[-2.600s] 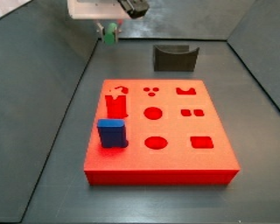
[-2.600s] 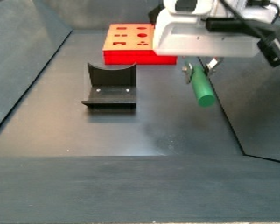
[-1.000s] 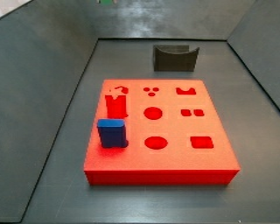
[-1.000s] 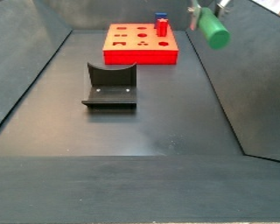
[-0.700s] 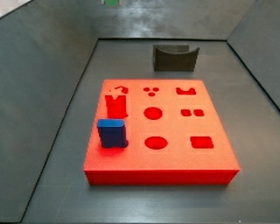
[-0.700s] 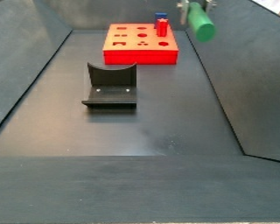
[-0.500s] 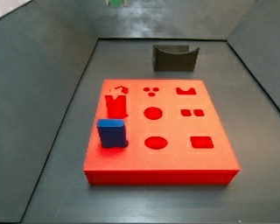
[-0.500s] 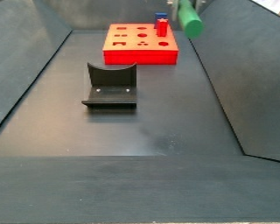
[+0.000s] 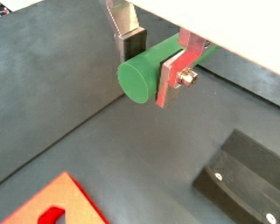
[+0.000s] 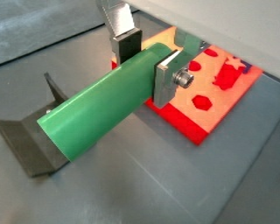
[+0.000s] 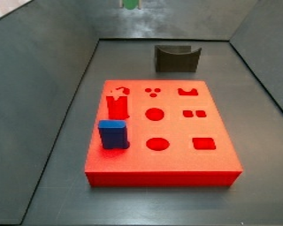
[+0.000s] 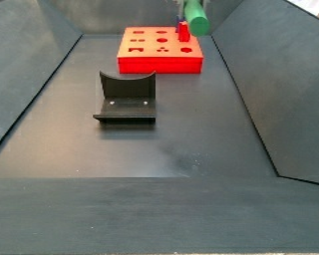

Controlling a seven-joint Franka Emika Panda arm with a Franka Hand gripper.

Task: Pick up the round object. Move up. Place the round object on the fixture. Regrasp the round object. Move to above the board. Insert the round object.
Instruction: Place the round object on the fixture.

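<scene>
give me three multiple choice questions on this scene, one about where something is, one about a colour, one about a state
1. Where is the green peg?
A. lying on the floor
B. between the fingers of the gripper
C. standing in a hole of the board

2. What colour is the block standing on the board?
A. blue
B. yellow
C. white

3. What state is the fixture in?
A. carrying the green peg
B. tipped over on the board
C. bare, with nothing on it

Answers:
1. B: both wrist views show the peg clamped between the silver finger plates, and in the side views only a bit of green shows at the top edge.
2. A: in a side view the block near the board's left edge is blue.
3. C: both side views show the fixture on the floor, apart from the board, with nothing resting on it.
</scene>
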